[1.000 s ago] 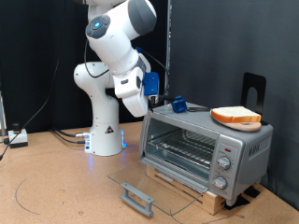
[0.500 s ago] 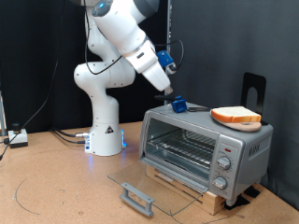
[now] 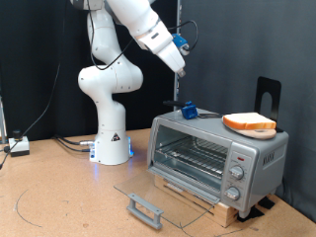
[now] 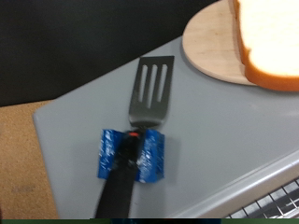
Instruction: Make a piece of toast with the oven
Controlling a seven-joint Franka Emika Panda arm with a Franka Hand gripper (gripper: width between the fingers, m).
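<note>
The silver oven (image 3: 217, 158) stands at the exterior view's right on a slatted wooden base, its glass door (image 3: 158, 194) folded down flat and its wire rack bare. The piece of toast (image 3: 249, 122) lies on a round wooden plate (image 3: 261, 133) on top of the oven. A black slotted spatula in a blue holder (image 3: 188, 112) rests on the oven top's left end. My gripper (image 3: 182, 69) hangs high above that spatula, touching nothing. The wrist view shows the spatula (image 4: 149, 89), its blue holder (image 4: 131, 154), the toast (image 4: 271, 42) and the plate (image 4: 207, 49); no fingers show there.
The arm's white base (image 3: 112, 138) stands behind and to the left of the oven. The door handle (image 3: 145, 209) juts out low in front. A black stand (image 3: 268, 94) rises behind the oven's right end. Cables (image 3: 69, 144) lie at the left.
The arm has swung up and to the exterior view's right, from beside the oven's left end to high above the spatula. Toast, plate and oven have not moved.
</note>
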